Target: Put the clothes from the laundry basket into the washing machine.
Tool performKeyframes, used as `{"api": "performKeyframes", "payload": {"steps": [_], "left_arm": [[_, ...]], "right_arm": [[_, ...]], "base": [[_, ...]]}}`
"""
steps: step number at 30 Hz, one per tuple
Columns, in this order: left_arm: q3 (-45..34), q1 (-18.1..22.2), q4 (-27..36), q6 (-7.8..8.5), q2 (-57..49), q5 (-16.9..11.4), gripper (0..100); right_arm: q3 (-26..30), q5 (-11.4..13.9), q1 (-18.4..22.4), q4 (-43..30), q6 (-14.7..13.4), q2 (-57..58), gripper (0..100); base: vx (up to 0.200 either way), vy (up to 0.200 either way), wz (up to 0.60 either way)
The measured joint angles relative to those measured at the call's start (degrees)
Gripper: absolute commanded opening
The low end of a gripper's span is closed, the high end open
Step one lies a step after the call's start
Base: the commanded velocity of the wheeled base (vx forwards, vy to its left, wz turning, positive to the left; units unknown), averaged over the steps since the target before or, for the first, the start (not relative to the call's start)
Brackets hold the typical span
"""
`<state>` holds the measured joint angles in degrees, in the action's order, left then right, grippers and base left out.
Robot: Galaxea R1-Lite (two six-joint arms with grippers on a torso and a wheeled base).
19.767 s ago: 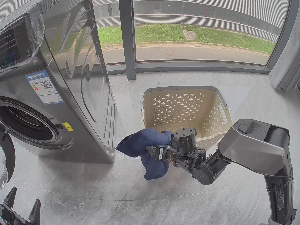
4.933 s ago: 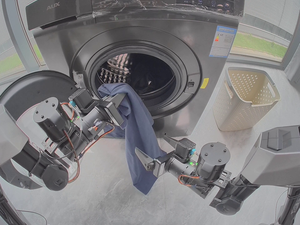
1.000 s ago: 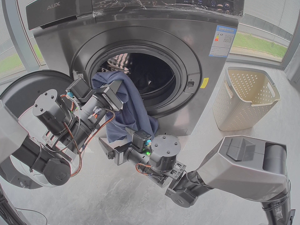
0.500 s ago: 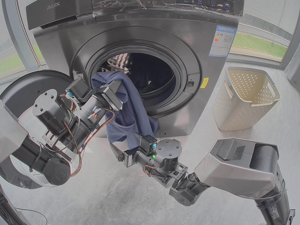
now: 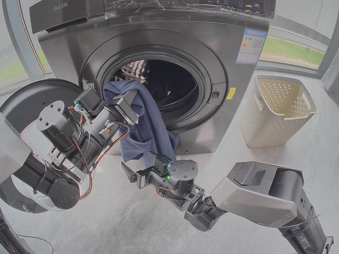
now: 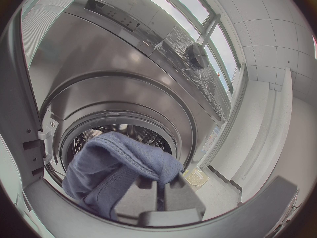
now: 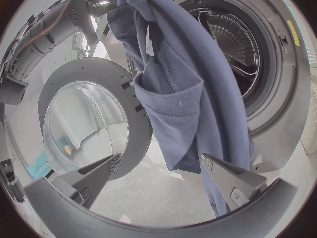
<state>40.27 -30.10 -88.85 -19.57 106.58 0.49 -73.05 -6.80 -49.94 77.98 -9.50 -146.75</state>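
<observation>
A dark blue garment (image 5: 152, 124) hangs from my left gripper (image 5: 130, 101), which is shut on its upper fold at the left rim of the washing machine's drum opening (image 5: 169, 85). Part of the cloth lies over the rim and the rest droops down the machine's front. In the left wrist view the left gripper (image 6: 161, 185) pinches the garment (image 6: 115, 159) before the drum. My right gripper (image 5: 136, 166) stands open just below the hanging end. In the right wrist view the garment (image 7: 185, 93) hangs above and between the spread fingers of the right gripper (image 7: 160, 159).
The round machine door (image 5: 39, 92) stands swung open at the left, behind my left arm. The cream laundry basket (image 5: 268, 124) stands on the floor to the right of the machine, with no clothes in it. Grey tiled floor lies in front.
My right arm has shifted slightly lower and to the left, with its gripper still open under the garment. The left gripper and the garment have kept still.
</observation>
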Motion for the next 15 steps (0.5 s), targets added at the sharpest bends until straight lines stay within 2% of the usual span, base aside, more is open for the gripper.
{"api": "performKeyframes", "payload": {"steps": [10,11,15], "left_arm": [[0.0,0.0,0.0,0.02,-0.1,0.0,0],[0.0,0.0,0.0,0.02,-0.1,0.0,0],[0.0,0.0,0.0,0.02,-0.1,0.0,0]], "right_arm": [[-10.0,-0.6,0.5,-0.9,-0.1,-3.5,100],[-11.0,-0.9,0.6,-0.9,-0.1,-3.7,0],[-12.3,-2.1,0.6,-0.4,0.0,-4.0,0]], "base": [[0.000,0.000,0.00],[0.000,0.000,0.00],[0.000,0.000,0.00]]}}
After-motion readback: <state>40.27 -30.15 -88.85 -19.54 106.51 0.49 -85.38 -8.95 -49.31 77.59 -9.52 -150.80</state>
